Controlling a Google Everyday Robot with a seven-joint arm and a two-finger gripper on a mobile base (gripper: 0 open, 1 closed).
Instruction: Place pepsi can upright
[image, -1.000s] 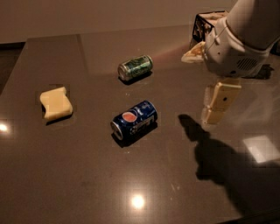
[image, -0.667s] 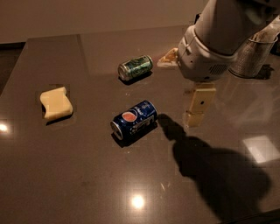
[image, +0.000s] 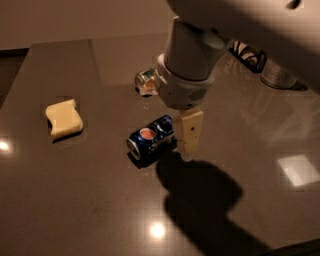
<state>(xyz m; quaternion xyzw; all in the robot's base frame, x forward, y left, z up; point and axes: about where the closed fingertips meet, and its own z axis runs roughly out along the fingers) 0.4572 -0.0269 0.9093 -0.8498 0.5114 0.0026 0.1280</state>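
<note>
The pepsi can, dark blue with a round red-white-blue logo, lies on its side on the dark table, with one silver end facing front left. My gripper hangs just above and to the right of it, open. One pale finger stands right beside the can's right end. The other finger shows behind, near the green can. Nothing is held.
A green can lies on its side behind the pepsi can, partly hidden by my arm. A yellow sponge lies at the left. A black object and a silver mesh container stand at the back right.
My arm has swung left and down from the right side of the table, and the gripper now hangs over the pepsi can. The cans and the sponge have not moved.
</note>
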